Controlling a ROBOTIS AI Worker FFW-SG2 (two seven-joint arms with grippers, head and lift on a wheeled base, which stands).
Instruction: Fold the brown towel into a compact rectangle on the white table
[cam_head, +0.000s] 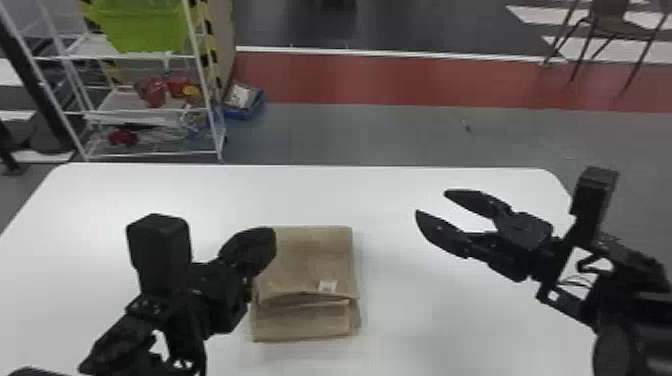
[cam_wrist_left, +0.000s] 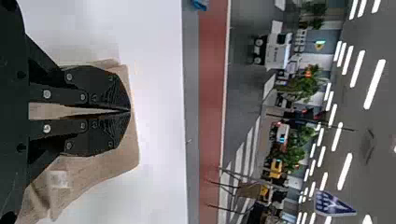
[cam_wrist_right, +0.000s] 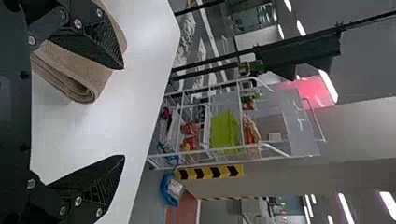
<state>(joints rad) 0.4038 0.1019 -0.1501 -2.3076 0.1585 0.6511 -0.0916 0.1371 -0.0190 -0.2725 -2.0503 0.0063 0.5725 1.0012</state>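
Brown towel (cam_head: 310, 260) is folded in layers on the white table (cam_head: 390, 185), label (cam_head: 327, 286) facing up; lower layers are exposed along its near edge. Left gripper (cam_head: 272, 240) is closed to the fingertips over towel's left side, nothing pinched. Right gripper (cam_head: 432, 202) is spread wide above the table, right of towel, nothing held.

Both arms are matt black: the left arm (cam_head: 197, 300) at the lower left of the head view, the right arm (cam_head: 620, 270) at the lower right, with thin dark cables (cam_head: 579, 278). Each wrist bears a boxy block. Silvery screws (cam_wrist_left: 46, 94) dot the left gripper (cam_head: 270, 241); the right gripper (cam_head: 432, 201) has cross-hatched inner faces (cam_wrist_right: 106, 43).
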